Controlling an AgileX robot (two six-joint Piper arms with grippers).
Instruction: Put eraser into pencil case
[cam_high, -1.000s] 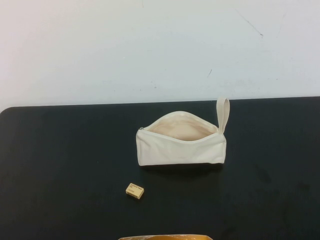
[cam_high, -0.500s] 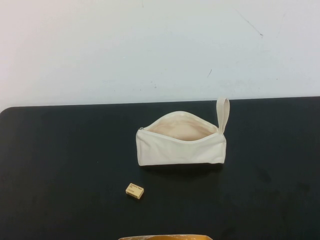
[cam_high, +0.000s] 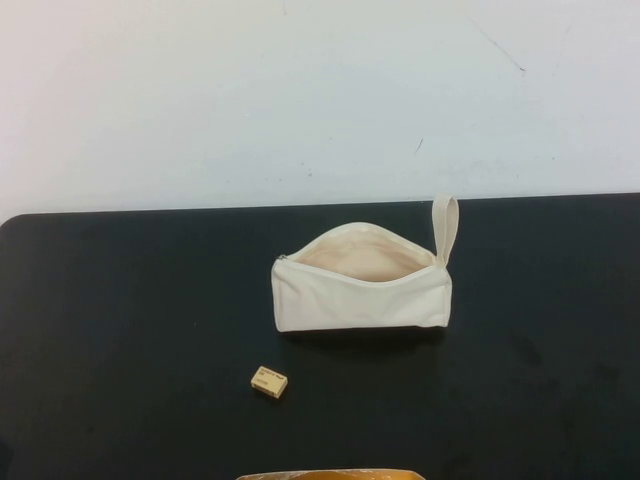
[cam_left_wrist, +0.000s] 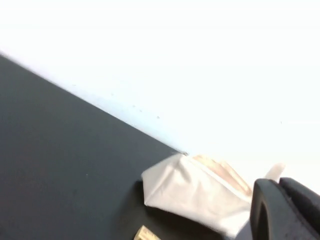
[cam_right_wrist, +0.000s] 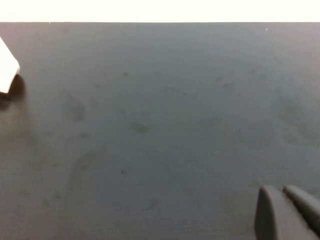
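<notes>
Eraser (cam_high: 269, 381), lower centre, lies on the black surface (cam_high: 120, 330), apart from the unzipped pencil case (cam_high: 360, 290) at mid-frame. Left hand (cam_left_wrist: 280, 212) and right hand (cam_right_wrist: 285, 212) show only cropped dark parts in wrist views; both are clenched on nothing.

Light: bright and even on the matte black counter (cam_high: 120, 330).
Shadow: a soft dark band under the cream-white canvas zip pouch (cam_high: 362, 290).
Glare: the pale wall (cam_left_wrist: 200, 60) is washed out to white in the left wrist view.
Blur: both wrist views are soft; the dark finger (cam_right_wrist: 277, 215) of the right end effector is out of focus.
</notes>
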